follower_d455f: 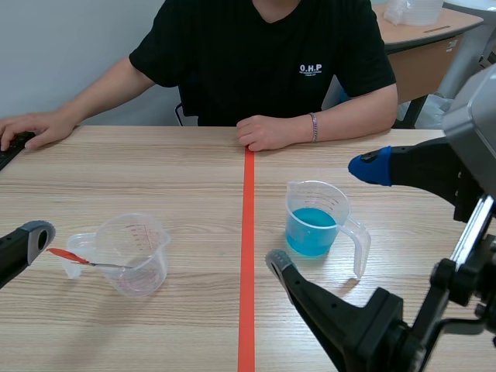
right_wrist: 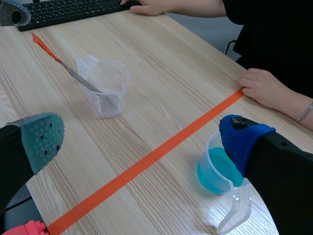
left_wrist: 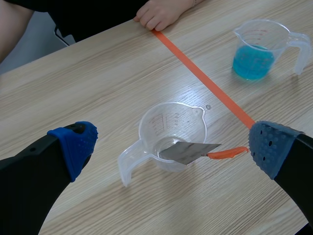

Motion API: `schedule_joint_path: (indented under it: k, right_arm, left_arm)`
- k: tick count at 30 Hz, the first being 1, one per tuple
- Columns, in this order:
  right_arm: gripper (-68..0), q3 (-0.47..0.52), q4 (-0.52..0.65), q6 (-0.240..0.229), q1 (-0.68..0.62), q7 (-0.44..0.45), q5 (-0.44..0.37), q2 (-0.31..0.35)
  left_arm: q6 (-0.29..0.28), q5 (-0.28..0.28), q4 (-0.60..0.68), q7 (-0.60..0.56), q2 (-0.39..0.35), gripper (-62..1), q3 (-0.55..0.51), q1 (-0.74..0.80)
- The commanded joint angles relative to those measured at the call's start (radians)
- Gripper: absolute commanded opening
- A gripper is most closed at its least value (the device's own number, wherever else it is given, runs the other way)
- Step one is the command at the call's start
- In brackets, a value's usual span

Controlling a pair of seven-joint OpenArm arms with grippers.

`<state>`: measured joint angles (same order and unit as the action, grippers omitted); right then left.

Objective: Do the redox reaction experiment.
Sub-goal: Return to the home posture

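A clear empty measuring cup point(follower_d455f: 133, 253) stands left of the tape line. A grey metal strip point(left_wrist: 188, 152) with an orange-red end point(left_wrist: 227, 152) leans in it, the coloured end poking out over the rim. My left gripper point(left_wrist: 173, 147) is open above this cup, holding nothing. A second clear cup point(follower_d455f: 314, 223) holds blue liquid and stands right of the line. My right gripper point(right_wrist: 142, 139) hangs open above the table. One of its fingers point(right_wrist: 242, 139) covers part of the blue cup point(right_wrist: 214, 172).
A person sits across the table, one hand point(follower_d455f: 267, 132) at the far end of the tape line and the other point(follower_d455f: 35, 128) by a black keyboard point(right_wrist: 68, 10) at the far left. Bare wooden tabletop point(follower_d455f: 194, 178) lies between the cups and the person.
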<state>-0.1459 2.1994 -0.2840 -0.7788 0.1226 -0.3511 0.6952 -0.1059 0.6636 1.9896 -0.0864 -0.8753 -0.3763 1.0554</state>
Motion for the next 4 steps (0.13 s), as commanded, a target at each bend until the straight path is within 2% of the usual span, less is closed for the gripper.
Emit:
schedule_joint_path:
  k: [1,4]
  right_arm:
    - [0.4,0.001,0.015,0.004,0.011,0.014,-0.008,0.005]
    - [0.4,0.001,0.015,0.004,0.011,0.014,-0.008,0.005]
  left_arm:
    - [0.001,0.006,0.016,-0.02,0.007,1.4,-0.005,0.005]
    - [0.001,0.006,0.016,-0.02,0.007,1.4,-0.005,0.005]
